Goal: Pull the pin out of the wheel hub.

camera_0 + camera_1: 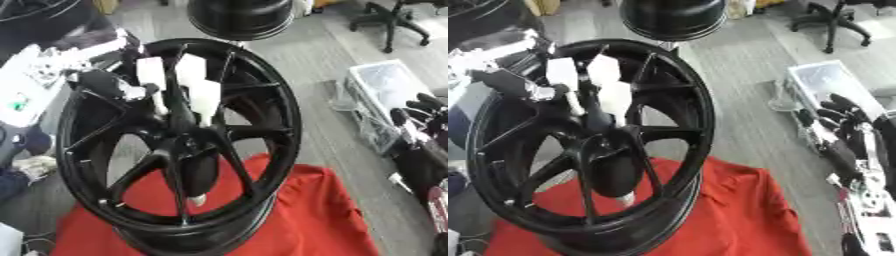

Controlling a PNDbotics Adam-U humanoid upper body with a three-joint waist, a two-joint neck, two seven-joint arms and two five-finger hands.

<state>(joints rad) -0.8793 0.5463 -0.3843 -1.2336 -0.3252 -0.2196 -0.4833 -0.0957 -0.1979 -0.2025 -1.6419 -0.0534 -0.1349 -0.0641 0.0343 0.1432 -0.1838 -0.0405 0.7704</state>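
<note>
Left eye view shows the black wheel hub (pixel 179 145) lying face up on a red cloth (pixel 324 215). The left hand (pixel 175 82), black fingertips curled, grips something pale at the hub's centre, likely the pin; draw it straight along its axis. Right hand (pixel 846 140), right of the hub, hangs relaxed. No legible writing.
</note>
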